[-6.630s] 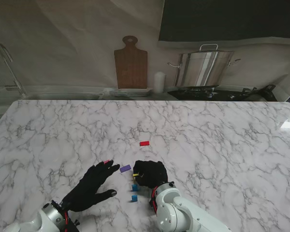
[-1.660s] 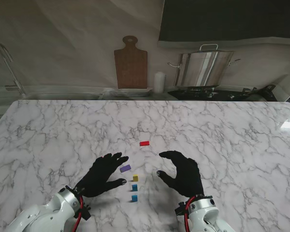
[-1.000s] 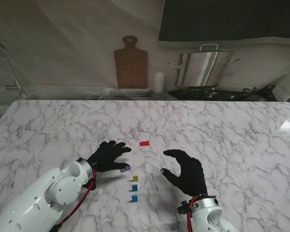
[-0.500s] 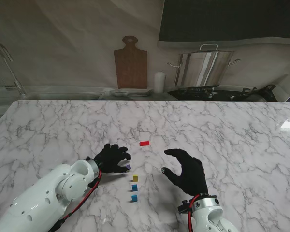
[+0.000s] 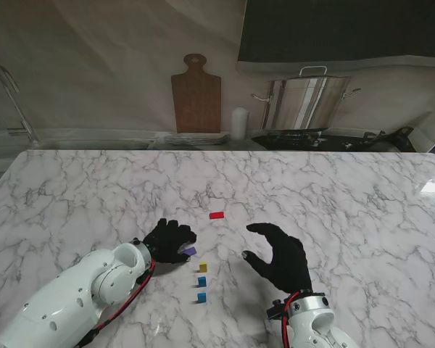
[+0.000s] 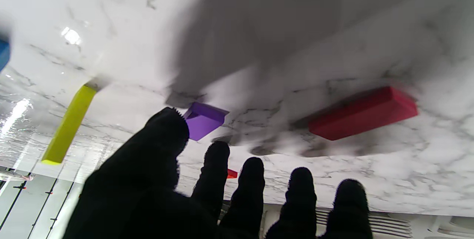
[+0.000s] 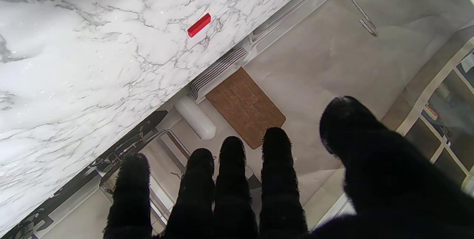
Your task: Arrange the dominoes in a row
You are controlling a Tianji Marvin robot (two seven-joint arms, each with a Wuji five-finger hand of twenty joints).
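Three dominoes stand in a short row: yellow (image 5: 203, 267), then two blue ones (image 5: 201, 281) (image 5: 201, 297) nearer to me. A purple domino (image 5: 190, 251) lies flat just beyond the yellow one. My left hand (image 5: 168, 241) hovers beside it, fingers spread and curled. The left wrist view has the thumb (image 6: 163, 139) right at the purple domino (image 6: 203, 120), nothing gripped. That view also shows a larger red domino (image 6: 363, 113) lying close by and the upright yellow domino (image 6: 68, 124). Another red domino (image 5: 217, 214) lies farther out. My right hand (image 5: 279, 257) hangs open to the right.
At the back behind the marble table (image 5: 348, 188) stand a wooden cutting board (image 5: 196, 94), a white cylinder (image 5: 238, 123) and a steel pot (image 5: 304, 101). A stack of plates (image 5: 196, 138) sits under the board.
My left arm has swung forward, bringing the hand from the left over to the purple domino, and its fingers have curled in. The right hand has risen, moved off to the right and opened.
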